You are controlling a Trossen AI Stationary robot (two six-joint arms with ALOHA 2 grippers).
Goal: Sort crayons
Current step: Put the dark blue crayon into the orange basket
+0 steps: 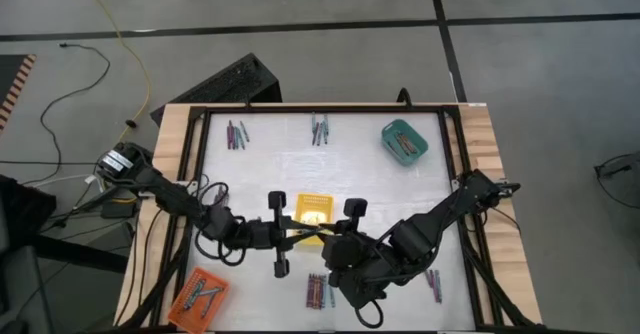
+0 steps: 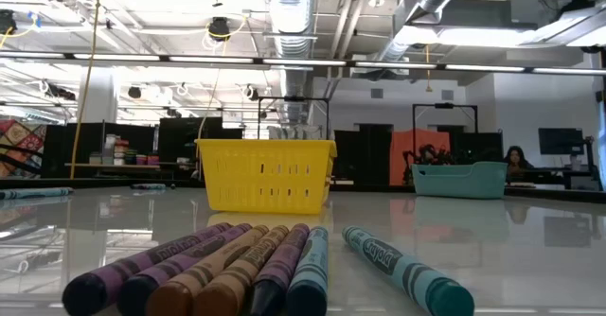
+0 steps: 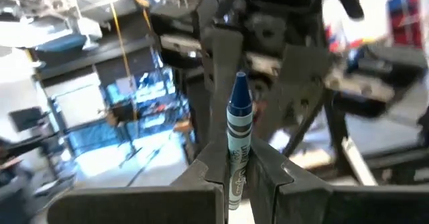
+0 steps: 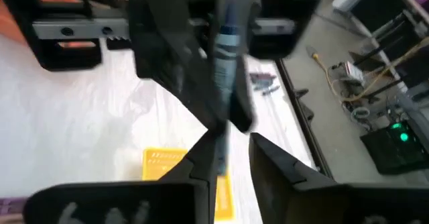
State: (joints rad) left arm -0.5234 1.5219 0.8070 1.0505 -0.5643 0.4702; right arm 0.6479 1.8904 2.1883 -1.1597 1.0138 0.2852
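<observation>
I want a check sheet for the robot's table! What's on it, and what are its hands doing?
Surface: white table, wooden edges.
Job's things: crayon groups at the far edge, near edge; yellow tray mid-table; teal tray and orange tray with crayons.
Clutter: nothing seen.
Grippers: left gripper shut on a blue crayon; right gripper open, meeting it above the yellow tray.
Cables: yellow cable and black cable on floor.
Surroundings: workshop; person seated far back.

The middle of the surface [image 1: 260, 169] is blocked by both arms, whose hands meet over the yellow tray [image 1: 312, 208]. Open room is left between the far crayon groups [image 1: 237, 134] and the arms. The near edge is crowded by crayons [image 1: 319, 291] and the orange tray [image 1: 198, 295].
</observation>
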